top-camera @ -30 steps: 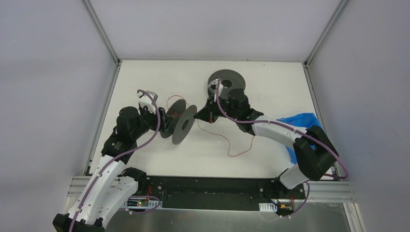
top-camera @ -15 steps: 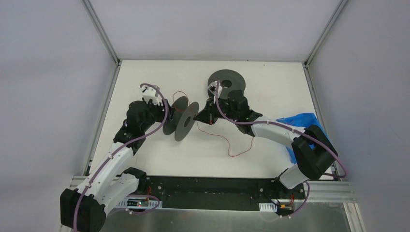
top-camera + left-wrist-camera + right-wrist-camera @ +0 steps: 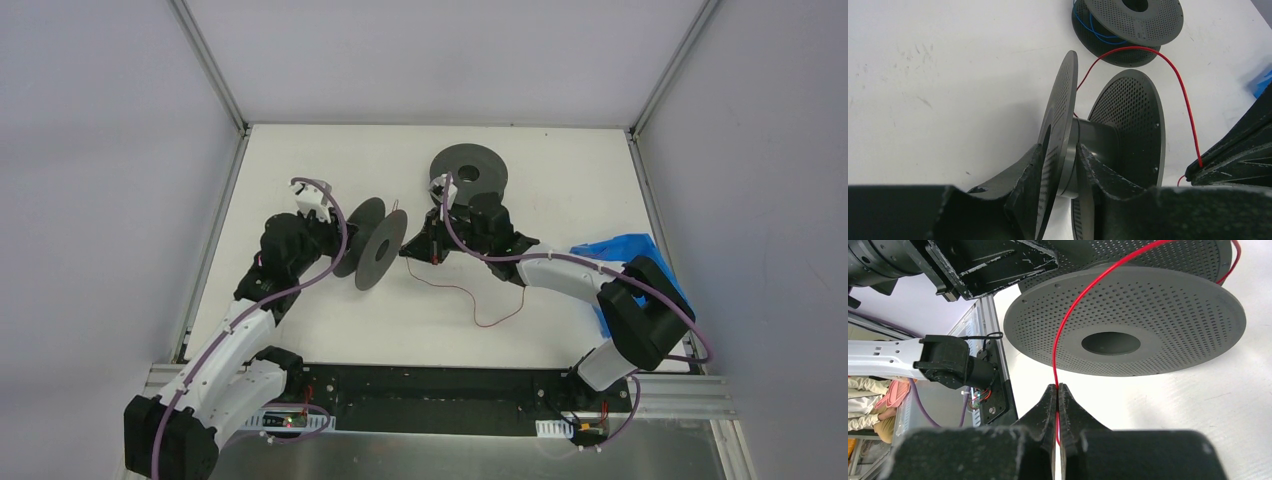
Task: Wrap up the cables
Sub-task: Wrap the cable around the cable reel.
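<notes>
My left end effector (image 3: 1060, 152) straddles the spool (image 3: 1133, 120) flange; right end effector (image 3: 1058, 389) pinches the red cable (image 3: 1135, 47). Cable arcs onto the spool, slack lying on worktop (image 3: 560, 310) at its 4 o'clock.

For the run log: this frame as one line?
left gripper: partly open around spool flange | right gripper: shut on red cable | red cable: arcs over spool, slack on table | second spool: flat, far side
</notes>
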